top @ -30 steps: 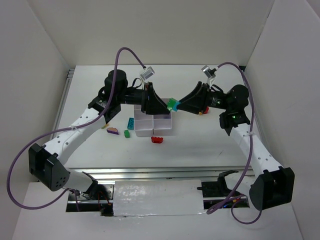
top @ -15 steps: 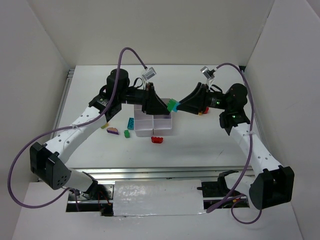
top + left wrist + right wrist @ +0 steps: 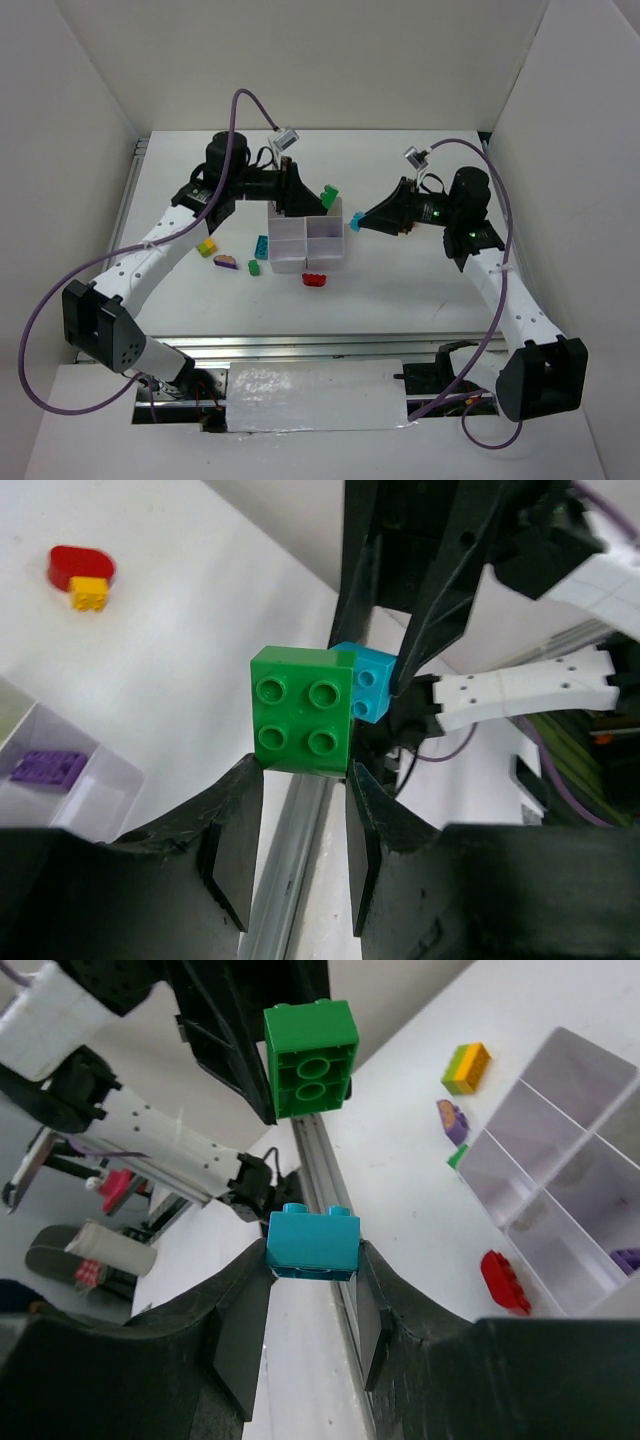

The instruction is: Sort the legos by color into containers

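My left gripper (image 3: 322, 200) is shut on a green lego (image 3: 328, 194), held above the far right corner of the white containers (image 3: 305, 262). In the left wrist view the green lego (image 3: 303, 708) sits between my fingertips, studs toward the camera. My right gripper (image 3: 360, 222) is shut on a teal lego (image 3: 354, 222), just right of the containers. The right wrist view shows that teal lego (image 3: 312, 1243) pinched at the fingertips and the green lego (image 3: 310, 1058) apart beyond it. A purple lego (image 3: 48, 768) lies in one compartment.
Loose on the table lie a red lego (image 3: 315, 279) in front of the containers, and teal (image 3: 261, 246), green (image 3: 253, 267), purple-pink (image 3: 226, 262) and yellow-green (image 3: 207, 247) legos to their left. A red and yellow piece (image 3: 80, 575) lies beyond the right gripper.
The green and teal legos were pressed together between both grippers; now they are apart. My left gripper drew back with the green one, my right gripper moved down with the teal one.
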Robot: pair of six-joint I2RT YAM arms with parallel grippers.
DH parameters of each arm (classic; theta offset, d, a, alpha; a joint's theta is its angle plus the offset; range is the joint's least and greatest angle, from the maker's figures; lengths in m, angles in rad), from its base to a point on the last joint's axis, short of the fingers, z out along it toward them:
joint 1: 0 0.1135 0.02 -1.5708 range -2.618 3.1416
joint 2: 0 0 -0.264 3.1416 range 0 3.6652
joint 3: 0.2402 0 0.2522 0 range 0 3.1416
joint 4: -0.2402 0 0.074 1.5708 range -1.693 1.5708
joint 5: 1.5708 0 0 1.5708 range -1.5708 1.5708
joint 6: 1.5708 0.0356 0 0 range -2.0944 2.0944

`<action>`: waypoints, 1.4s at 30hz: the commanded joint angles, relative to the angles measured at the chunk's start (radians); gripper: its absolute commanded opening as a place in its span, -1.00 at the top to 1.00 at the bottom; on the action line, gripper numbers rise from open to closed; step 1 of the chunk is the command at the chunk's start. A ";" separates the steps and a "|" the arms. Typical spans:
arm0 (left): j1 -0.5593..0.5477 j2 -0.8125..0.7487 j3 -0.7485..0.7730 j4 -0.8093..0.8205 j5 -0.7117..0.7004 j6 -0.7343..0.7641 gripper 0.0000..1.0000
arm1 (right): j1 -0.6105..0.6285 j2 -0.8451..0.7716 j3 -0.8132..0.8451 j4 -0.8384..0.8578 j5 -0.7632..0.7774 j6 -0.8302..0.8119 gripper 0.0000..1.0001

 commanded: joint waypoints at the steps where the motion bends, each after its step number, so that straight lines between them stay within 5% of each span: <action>1: -0.002 0.014 0.053 -0.057 -0.086 0.071 1.00 | -0.008 -0.034 0.064 -0.171 0.128 -0.142 1.00; 8: -0.003 0.053 0.115 -0.193 -0.305 0.100 1.00 | 0.001 -0.072 0.210 -0.544 0.534 -0.205 1.00; 16: -0.059 0.158 0.250 -0.384 -0.605 0.102 1.00 | 0.012 -0.161 0.294 -0.827 1.012 -0.058 1.00; 24: -0.071 0.245 0.346 -0.554 -0.807 0.048 1.00 | 0.015 -0.250 0.250 -0.950 1.120 -0.068 1.00; 42: -0.108 0.373 0.494 -0.701 -0.922 0.051 1.00 | 0.014 -0.249 0.194 -0.942 1.098 -0.136 1.00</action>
